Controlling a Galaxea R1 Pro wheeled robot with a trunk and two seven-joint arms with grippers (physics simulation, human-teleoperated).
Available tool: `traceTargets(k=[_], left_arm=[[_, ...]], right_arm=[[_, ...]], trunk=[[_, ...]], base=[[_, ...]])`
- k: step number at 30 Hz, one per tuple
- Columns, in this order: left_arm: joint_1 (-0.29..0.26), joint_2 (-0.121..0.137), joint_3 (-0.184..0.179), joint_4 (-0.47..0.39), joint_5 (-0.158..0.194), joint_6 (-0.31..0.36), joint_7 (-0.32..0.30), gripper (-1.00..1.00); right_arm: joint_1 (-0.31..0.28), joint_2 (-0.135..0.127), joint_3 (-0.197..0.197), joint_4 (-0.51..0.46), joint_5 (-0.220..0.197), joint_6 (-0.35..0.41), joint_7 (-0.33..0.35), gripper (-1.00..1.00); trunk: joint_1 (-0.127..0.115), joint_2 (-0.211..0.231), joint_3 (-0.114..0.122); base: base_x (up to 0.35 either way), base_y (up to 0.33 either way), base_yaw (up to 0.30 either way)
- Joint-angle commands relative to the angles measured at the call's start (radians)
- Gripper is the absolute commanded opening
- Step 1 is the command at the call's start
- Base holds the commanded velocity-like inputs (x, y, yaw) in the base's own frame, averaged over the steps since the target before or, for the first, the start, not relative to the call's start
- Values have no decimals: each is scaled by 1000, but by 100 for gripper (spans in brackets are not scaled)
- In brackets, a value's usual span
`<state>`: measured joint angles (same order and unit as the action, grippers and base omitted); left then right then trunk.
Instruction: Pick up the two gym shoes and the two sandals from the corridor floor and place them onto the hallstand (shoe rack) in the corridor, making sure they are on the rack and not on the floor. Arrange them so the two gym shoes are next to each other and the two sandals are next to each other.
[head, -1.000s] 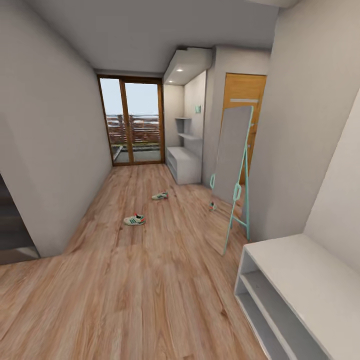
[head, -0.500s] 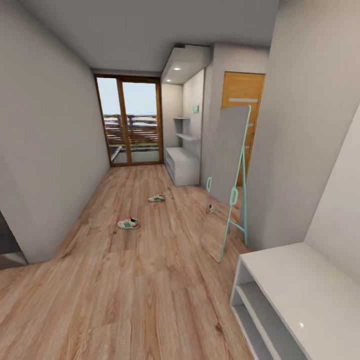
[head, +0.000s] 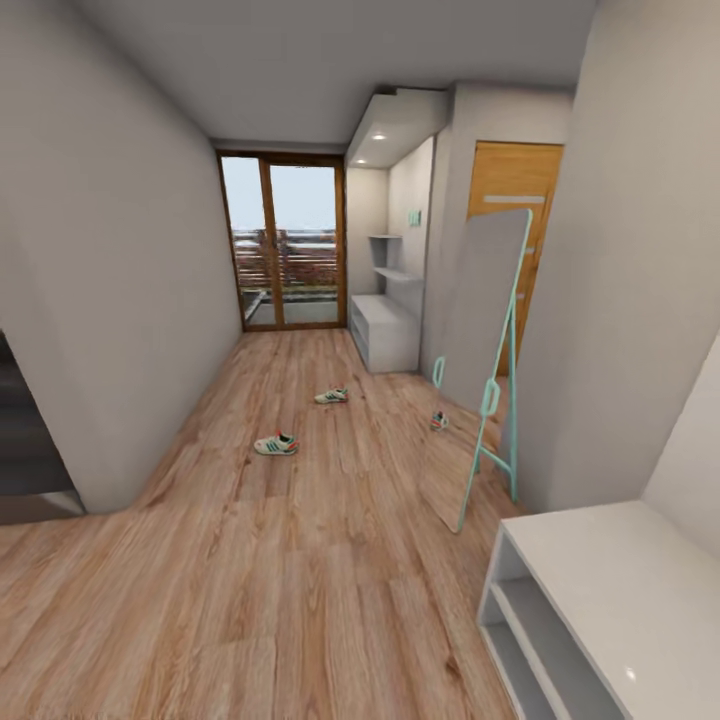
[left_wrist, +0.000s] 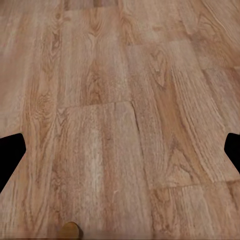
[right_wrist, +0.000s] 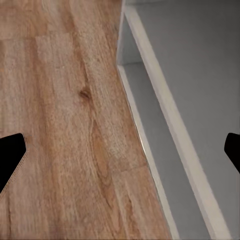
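- Gym shoes: two on the corridor floor (head: 300, 560), well apart from each other. Nearer shoe (head: 276, 444) lies mid-floor; farther shoe (head: 332, 396) sits deeper down the corridor, toward the glass door (head: 290, 245).
- Both are cream-white with green side stripes and red-orange patches; low, rounded shapes. Too small to tell toe from heel with certainty; each long axis runs roughly across the corridor.
- A third small shoe-like shape (head: 439, 421) shows at the foot of the standing mirror (head: 480, 350); cannot tell whether it is a real shoe or a reflection.
- Left gripper (left_wrist: 120, 152): dark fingertips (left_wrist: 10, 155) at opposite edges of the wrist view, spread wide apart, nothing between them but bare plank floor. Shoes lie far ahead, well apart from it.
- Right gripper (right_wrist: 120, 155): fingertips (right_wrist: 11, 160) likewise spread wide, holding nothing; below it the floor meets the edge of a pale-grey shelf unit (right_wrist: 165, 120).
- Floor: light brown wood planks, strong grain and knots.
- Near shelf unit (head: 600, 560): smooth pale-grey flat top, open shelves beneath, at the robot's right.
- Hallstand (head: 385, 335): pale-grey bench with wall shelves above, in the alcove beside the glass door, beyond both shoes.
- Mirror: tall panel, teal frame, standing on its own rear leg near the right wall.
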<state>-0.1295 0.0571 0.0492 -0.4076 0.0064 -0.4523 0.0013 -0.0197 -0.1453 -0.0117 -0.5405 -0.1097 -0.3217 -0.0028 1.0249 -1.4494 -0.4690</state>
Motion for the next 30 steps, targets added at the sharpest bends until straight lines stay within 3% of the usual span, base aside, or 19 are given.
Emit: traceTargets(k=[1,8,30], left_arm=[[-1,0,1,1,1,-3,0,100],[-1,0,0,1,1,-3,0,100],[-1,0,0,1,3,-4,-3,100]], right_arm=[[0,0,2,0,-10,-3,0,100],[0,0,2,-1,-10,-3,0,100],[0,0,2,-1,-10,-3,0,100]], trunk=[[0,-1,-1],[0,-1,-1],[0,-1,-1]], base=[[140,-1,270],[270,0,144],[337,0,23]])
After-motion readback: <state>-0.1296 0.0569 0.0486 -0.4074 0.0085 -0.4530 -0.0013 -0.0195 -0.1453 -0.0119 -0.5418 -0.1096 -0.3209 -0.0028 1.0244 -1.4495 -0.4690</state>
